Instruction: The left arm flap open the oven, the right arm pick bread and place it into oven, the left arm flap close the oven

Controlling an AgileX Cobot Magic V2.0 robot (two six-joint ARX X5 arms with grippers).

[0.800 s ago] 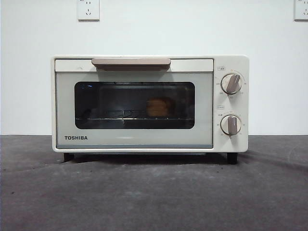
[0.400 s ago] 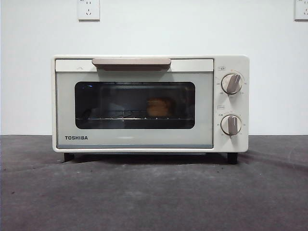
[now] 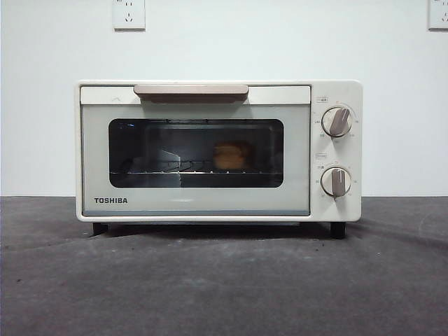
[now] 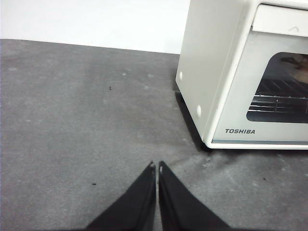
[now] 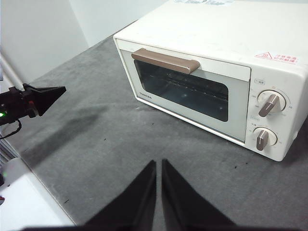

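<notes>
The cream-white TOSHIBA oven (image 3: 218, 150) stands on the grey table with its door shut; it also shows in the left wrist view (image 4: 226, 72) and in the right wrist view (image 5: 211, 62). The golden bread (image 3: 231, 156) sits on the rack inside, seen through the dark window. My left gripper (image 4: 156, 166) is shut and empty, above the table to the side of the oven's corner. My right gripper (image 5: 159, 162) is shut and empty, held back in front of the oven. The left arm's black tip (image 5: 41, 96) shows in the right wrist view.
The oven's pinkish handle (image 3: 190, 90) and two knobs (image 3: 337, 121) face forward. Grey mat (image 3: 224, 280) lies in front of the oven. A white wall with sockets (image 3: 128, 14) is behind. A white table edge (image 5: 19, 202) shows in the right wrist view.
</notes>
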